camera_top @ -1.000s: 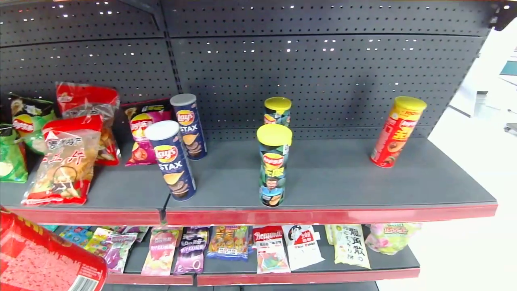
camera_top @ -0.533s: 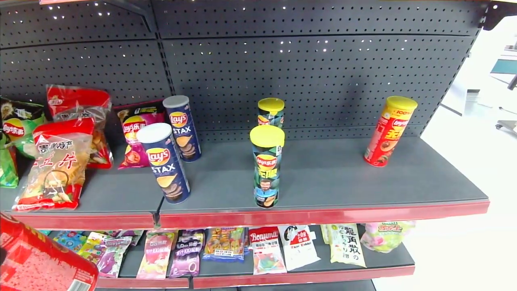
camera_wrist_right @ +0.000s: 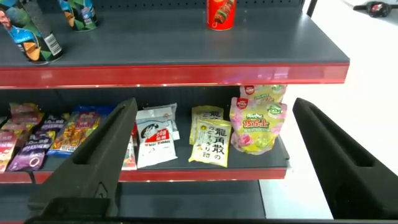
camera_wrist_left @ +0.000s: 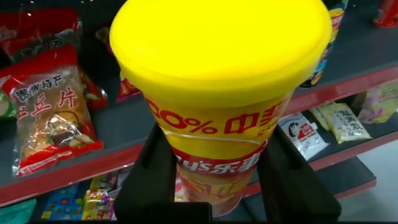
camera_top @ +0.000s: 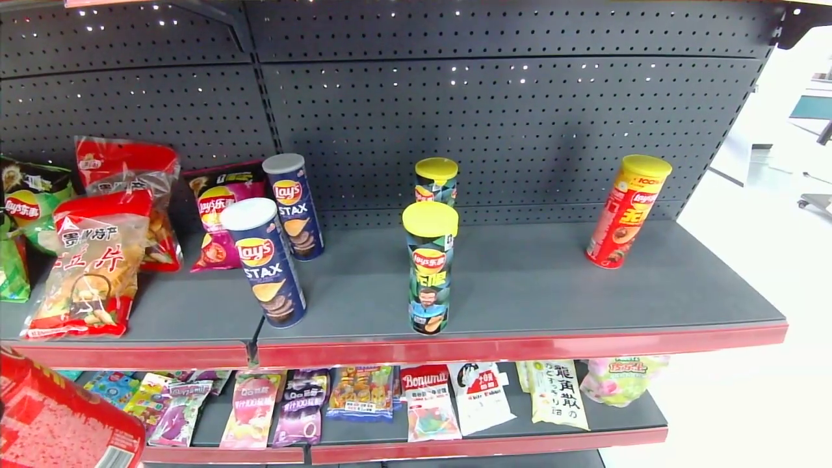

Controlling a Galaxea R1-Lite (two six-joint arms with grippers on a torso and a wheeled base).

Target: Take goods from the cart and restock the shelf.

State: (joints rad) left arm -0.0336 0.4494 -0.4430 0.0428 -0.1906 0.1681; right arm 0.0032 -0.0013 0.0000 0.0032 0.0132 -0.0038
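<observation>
Chip canister (camera_wrist_left: 217, 118) (red body, broad yellow lid) held in the left jaws, low on the robot's left and in front of the shelf (camera_top: 520, 292), not yet set on it. In the head view, the chip canister's red end shows at the lower left corner. Judged from its form, it is a light, stiff tube with a smooth glossy wall. That wall is likely to slip under a weak grip and to dent under a hard one, and the press-on lid is a poor place to hold. The mid-body just below the lid is the better hold. Being tall and narrow, it would probably tip easily if released off-vertical. The left jaws are closed onto the tube's wall, one dark finger (camera_wrist_left: 149, 180) on each side, parted only by the tube's own width. The right jaws stand spread wide, holding and touching nothing. They face the shelf's right end, where a pale green pouch (camera_wrist_right: 258, 124) lies on the lower shelf (camera_wrist_right: 205, 171). A matching red canister (camera_top: 625, 211) stands upright towards the back right of the shelf, well apart from the green canisters (camera_top: 429, 266), blue canisters (camera_top: 266, 260) and snack bags (camera_top: 91, 266).
</observation>
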